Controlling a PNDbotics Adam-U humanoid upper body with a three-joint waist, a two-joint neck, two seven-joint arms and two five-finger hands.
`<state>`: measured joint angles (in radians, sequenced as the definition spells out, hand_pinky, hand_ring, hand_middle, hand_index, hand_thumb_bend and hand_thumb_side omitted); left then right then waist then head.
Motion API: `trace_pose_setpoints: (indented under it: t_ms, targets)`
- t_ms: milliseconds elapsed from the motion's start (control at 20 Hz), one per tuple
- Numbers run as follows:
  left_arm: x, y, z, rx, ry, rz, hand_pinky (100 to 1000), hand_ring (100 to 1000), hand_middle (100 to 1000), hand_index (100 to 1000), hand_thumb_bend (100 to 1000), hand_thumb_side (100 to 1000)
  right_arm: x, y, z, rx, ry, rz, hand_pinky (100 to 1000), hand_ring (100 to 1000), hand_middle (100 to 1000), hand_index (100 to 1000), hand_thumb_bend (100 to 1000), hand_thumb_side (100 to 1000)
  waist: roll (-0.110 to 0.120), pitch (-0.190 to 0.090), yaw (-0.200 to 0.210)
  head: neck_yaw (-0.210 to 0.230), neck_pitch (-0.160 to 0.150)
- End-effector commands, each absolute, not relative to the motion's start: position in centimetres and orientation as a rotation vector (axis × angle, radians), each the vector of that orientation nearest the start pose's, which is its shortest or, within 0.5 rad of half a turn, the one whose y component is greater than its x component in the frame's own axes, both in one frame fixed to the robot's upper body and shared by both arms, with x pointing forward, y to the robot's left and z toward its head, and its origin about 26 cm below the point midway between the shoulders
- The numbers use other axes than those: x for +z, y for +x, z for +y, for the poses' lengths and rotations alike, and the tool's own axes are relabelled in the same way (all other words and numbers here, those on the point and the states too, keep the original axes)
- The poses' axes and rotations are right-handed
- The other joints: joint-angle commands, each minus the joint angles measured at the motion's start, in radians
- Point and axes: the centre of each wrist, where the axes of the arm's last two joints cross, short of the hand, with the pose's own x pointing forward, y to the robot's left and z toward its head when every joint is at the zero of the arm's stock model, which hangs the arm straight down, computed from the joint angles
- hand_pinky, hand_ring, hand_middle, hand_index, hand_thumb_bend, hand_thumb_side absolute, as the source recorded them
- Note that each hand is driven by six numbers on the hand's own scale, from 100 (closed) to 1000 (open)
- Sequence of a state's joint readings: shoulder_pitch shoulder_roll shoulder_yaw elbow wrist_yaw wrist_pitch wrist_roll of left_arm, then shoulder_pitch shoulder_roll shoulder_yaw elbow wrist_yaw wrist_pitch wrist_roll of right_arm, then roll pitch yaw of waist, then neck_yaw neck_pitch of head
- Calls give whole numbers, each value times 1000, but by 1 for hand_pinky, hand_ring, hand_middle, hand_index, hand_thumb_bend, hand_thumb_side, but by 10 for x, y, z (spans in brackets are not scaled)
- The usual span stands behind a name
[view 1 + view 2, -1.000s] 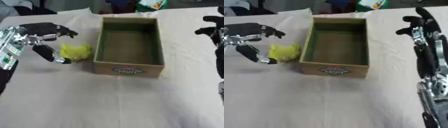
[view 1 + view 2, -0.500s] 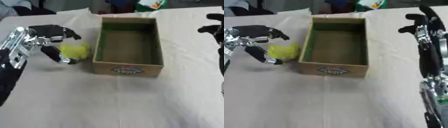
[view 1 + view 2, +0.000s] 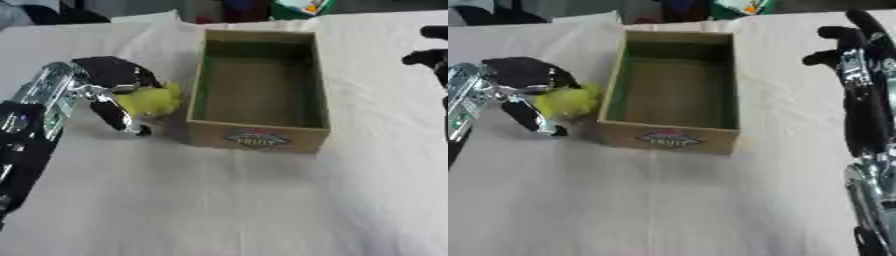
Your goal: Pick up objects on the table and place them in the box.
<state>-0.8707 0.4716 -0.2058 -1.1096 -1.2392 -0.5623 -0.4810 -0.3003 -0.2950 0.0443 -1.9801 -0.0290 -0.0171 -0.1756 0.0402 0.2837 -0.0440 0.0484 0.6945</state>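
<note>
Where the left arm enters from the view's left edge, its silver forearm slopes up toward the left hand (image 3: 112, 82), which sits over the tabletop (image 3: 219, 200) just left of the box. The fingers arch over the top of a yellow-green object (image 3: 149, 99) and the thumb reaches down beside it, so the hand is curled around the object on its upper and left sides. Whether the thumb tip touches the object cannot be told. The object is small, rounded and soft-edged; its exact kind cannot be made out. It lies against or just beside the outer left wall of the box, near the front corner, and it is outside the box. Whether it rests on the cloth or is lifted off it cannot be told.

The box (image 3: 255, 137) is open-topped cardboard, long side running away from the camera, with a green-tinted interior and a diamond-shaped printed label on its near wall. Nothing shows inside it. The tabletop is covered in a pale cloth.

The right hand (image 3: 843, 47) stands at the right side, well apart from the box, raised with fingers up and relaxed, holding nothing. Its arm runs down the right edge in the right eye view.

A green and white item (image 3: 302, 7) lies at the far edge beyond the box.
</note>
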Motion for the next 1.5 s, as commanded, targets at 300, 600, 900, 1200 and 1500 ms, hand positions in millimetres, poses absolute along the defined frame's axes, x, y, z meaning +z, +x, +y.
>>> trace_pose_setpoints:
  t_ms: [300, 600, 900, 1200, 1500]
  targets:
    - [208, 463, 275, 2811, -1516, 1623, 665, 845, 760, 907, 359, 782, 200, 300, -243, 181, -136, -2327, 813, 608, 735, 948, 100, 743, -6, -8, -15, 16, -10]
    - [206, 463, 277, 2763, -1537, 1677, 631, 805, 707, 869, 100, 766, 198, 300, -243, 183, -136, -2320, 813, 608, 736, 950, 100, 740, -8, -7, -12, 18, -5]
    - [202, 462, 281, 2892, -1389, 1631, 649, 815, 743, 913, 276, 763, 196, 299, -243, 188, -137, -2308, 813, 608, 736, 952, 100, 738, -6, -13, -4, 15, 6]
    - [213, 461, 294, 3029, -1226, 1608, 669, 831, 772, 947, 398, 759, 193, 299, -243, 192, -130, -2297, 813, 608, 736, 953, 100, 735, -1, -23, 1, 20, -1]
    - [226, 457, 298, 3028, -1223, 1680, 653, 813, 748, 927, 308, 757, 192, 298, -242, 195, -122, -2292, 813, 608, 736, 955, 100, 733, 0, -26, 1, 25, -15]
